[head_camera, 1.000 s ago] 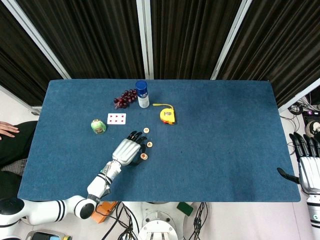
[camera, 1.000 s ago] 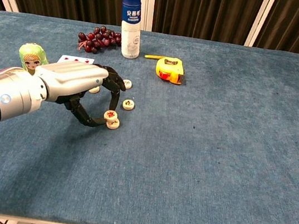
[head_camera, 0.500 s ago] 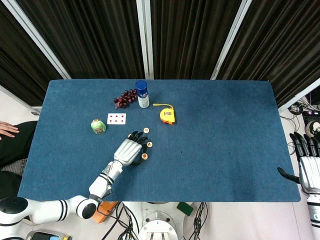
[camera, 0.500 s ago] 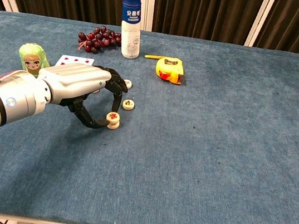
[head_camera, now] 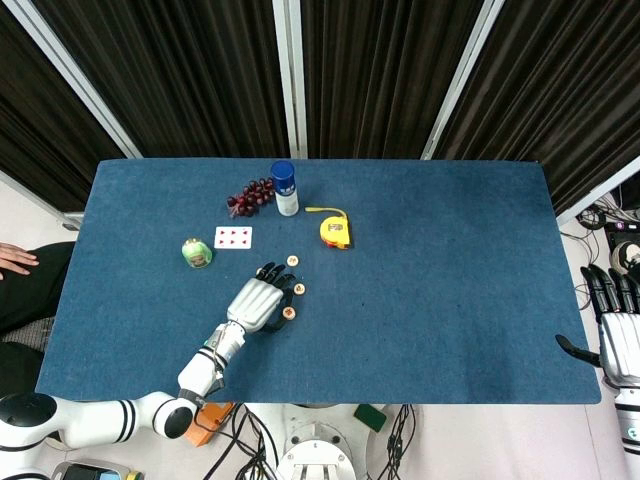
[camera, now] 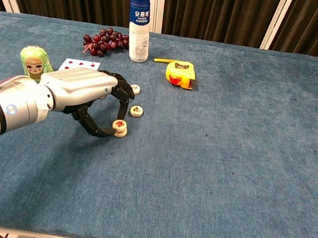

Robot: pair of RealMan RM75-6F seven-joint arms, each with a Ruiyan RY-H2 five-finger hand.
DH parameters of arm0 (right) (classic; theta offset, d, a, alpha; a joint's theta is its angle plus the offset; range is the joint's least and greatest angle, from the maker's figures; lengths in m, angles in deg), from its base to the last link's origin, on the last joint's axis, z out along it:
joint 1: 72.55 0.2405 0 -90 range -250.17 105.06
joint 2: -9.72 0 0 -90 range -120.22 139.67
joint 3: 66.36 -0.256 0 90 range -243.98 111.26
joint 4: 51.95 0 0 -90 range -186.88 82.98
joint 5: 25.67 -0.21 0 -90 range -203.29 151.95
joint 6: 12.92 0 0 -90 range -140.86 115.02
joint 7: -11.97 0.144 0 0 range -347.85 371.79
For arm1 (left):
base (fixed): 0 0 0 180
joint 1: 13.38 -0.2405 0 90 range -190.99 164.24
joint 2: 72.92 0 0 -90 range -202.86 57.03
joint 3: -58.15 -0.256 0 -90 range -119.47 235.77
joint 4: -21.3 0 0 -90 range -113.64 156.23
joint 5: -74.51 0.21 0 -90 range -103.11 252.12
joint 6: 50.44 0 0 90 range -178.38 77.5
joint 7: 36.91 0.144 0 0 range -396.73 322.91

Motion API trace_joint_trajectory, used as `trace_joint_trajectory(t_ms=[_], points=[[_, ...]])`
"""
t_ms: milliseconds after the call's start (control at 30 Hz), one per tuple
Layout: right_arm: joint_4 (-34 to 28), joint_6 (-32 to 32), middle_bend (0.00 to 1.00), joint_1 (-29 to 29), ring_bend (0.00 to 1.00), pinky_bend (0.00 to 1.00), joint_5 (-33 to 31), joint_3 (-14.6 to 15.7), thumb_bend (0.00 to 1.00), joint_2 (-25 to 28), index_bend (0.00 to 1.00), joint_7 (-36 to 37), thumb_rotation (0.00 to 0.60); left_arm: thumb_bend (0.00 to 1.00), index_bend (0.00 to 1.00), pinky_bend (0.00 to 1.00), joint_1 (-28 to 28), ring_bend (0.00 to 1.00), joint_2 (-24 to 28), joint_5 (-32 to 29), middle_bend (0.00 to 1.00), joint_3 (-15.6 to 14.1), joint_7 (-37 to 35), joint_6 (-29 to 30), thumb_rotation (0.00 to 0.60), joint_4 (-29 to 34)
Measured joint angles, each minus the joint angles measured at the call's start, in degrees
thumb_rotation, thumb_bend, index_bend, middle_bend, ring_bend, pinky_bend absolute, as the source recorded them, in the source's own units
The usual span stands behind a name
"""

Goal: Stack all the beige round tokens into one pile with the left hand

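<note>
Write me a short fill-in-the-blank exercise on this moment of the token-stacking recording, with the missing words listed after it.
1. The left hand pinches a beige token that sits on top of ____ token.
2. The tape measure is ____ in colour.
3. The grapes lie beside a white bottle with a ____ cap.
4. The right hand is beyond the table's ____ edge, holding nothing.

Missing words: another; yellow; blue; right

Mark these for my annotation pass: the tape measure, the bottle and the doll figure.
tape measure (camera: 180, 74), chest view, on the yellow case's top.
bottle (camera: 137, 39), chest view, on the white body below the blue cap.
doll figure (camera: 33, 63), chest view, on its painted face.
</note>
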State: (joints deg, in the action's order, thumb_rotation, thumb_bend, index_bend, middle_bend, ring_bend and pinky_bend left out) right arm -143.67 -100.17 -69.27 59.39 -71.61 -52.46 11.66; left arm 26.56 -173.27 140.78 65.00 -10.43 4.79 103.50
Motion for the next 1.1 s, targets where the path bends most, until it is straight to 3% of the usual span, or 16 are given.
trace_joint_trajectory(t_ms=[1100], points=[[1.06, 0.12, 0.12, -0.22, 0.0, 0.09, -0.2, 0.04, 0.2, -0.32, 0.01, 1.08, 0.6, 0.34, 0.4, 0.0, 0.53, 0.0, -0.03, -0.82, 0.14, -0.85, 0.87, 0.44, 0.6, 0.44]])
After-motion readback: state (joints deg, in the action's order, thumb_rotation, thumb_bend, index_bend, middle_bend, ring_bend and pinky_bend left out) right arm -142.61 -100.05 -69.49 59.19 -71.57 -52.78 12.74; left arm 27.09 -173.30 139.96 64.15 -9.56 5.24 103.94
